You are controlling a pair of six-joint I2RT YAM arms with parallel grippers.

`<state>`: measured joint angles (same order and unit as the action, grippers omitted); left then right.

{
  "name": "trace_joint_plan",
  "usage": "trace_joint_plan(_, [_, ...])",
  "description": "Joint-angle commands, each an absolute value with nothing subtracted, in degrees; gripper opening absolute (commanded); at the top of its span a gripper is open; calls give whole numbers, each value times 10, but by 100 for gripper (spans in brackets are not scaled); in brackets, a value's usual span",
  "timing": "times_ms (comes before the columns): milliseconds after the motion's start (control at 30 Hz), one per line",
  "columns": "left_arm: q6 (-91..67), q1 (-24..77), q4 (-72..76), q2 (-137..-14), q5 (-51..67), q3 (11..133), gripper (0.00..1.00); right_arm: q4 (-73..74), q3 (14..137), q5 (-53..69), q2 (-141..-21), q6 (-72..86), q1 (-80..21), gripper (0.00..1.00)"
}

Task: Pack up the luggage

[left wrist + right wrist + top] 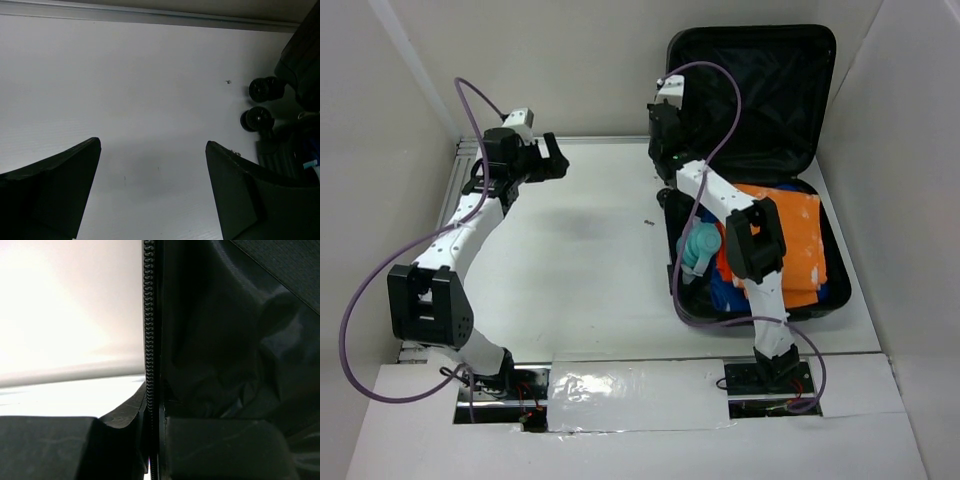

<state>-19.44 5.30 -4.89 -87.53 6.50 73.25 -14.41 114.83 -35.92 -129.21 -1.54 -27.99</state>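
The luggage [832, 262] lies open at the right of the table, its lid [760, 90] standing up against the back wall. Inside the base are an orange cloth [790, 230], a teal bottle [698, 250] and something blue [730, 290]. My right gripper [667, 135] is shut on the lid's left edge. In the right wrist view the zipper rim [149, 315] runs between the right gripper's [155, 425] fingers, with black lining [225, 330] to the right. My left gripper [555, 158] hangs open over bare table [150, 100] at the back left, and nothing lies within the left gripper [152, 150].
Two small black wheels [262, 90] of the luggage [300, 55] show at the right of the left wrist view. A tiny dark speck [648, 222] lies on the table near them. White walls close in the back and both sides.
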Motion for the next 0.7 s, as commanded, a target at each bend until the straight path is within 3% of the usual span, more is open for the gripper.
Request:
trace_joint_plan(0, [-185, 55, -25, -896, 97, 778, 98, -201, 1075, -459, -1163, 7, -294, 0])
trace_joint_plan(133, [-190, 55, -5, -932, 129, 821, 98, -153, 1035, -475, -1119, 49, -294, 0])
trace_joint_plan(300, [-201, 61, -18, -1009, 161, 902, 97, -186, 899, -405, -1019, 74, -294, 0])
trace_joint_plan(667, [-241, 112, -25, -1146, 207, 1083, 97, -177, 741, -540, -884, 125, -394, 0])
